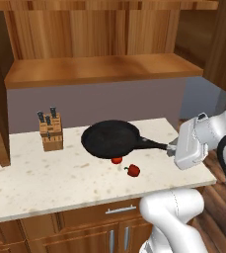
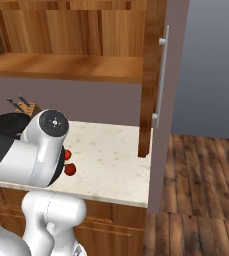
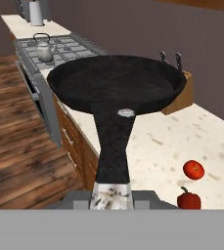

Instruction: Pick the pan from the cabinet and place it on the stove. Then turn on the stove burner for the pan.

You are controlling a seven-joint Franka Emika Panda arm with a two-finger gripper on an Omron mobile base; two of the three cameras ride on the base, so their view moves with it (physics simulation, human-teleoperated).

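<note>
My gripper [image 1: 172, 148] is shut on the silvery tip of the handle of the black pan [image 1: 109, 139], which hangs level just above the counter. In the hand view the pan [image 3: 116, 83] spreads out ahead, and its handle runs back to my gripper [image 3: 112, 197] between the two fingertips [image 3: 79, 199]. Beyond the pan lies the grey stove [image 3: 77, 46] with dark grates. The wooden cabinet [image 1: 104, 69] stands open above the counter, its shelf bare. From the right base view I see the cabinet's open door [image 2: 153, 75] and a sliver of the pan [image 2: 6, 122] behind my arm.
A kettle [image 3: 44, 51] sits on the stove. On the speckled counter [image 1: 45, 178] are a knife block [image 1: 51, 131], a tomato [image 1: 116, 160] off to the side of the pan and a red pepper [image 1: 132, 170]. Wooden floor [image 2: 201, 190] lies right of the counter's end.
</note>
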